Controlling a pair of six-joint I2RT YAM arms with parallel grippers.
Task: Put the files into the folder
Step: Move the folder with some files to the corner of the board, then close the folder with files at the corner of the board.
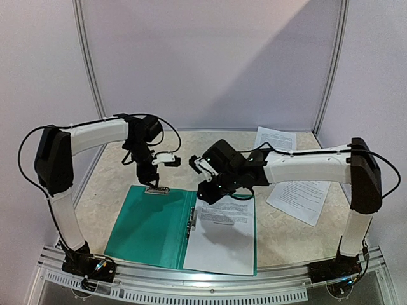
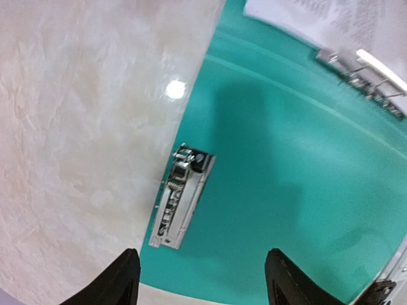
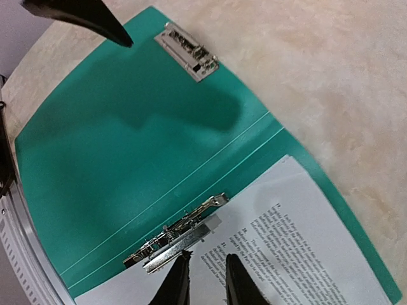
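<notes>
The teal folder (image 1: pixel 146 229) lies open on the table. One of the files (image 1: pixel 219 238), a printed white sheet, rests on its right half beside the spine clip (image 1: pixel 191 219). My left gripper (image 1: pixel 154 181) hangs open just above the small metal clip (image 2: pixel 181 194) on the far edge of the left flap (image 2: pixel 286 159), with nothing between its fingers (image 2: pixel 121 283). My right gripper (image 3: pixel 203 279) stands over the sheet's (image 3: pixel 305 235) top corner next to the spine clip (image 3: pixel 178 235). Its jaws are a narrow gap apart, with only paper showing below.
More printed sheets (image 1: pixel 299 197) lie loose on the table to the right of the folder, with another (image 1: pixel 275 138) at the back right. A pale wall bounds the table at the back, and a metal rail (image 1: pixel 210 286) runs along the near edge.
</notes>
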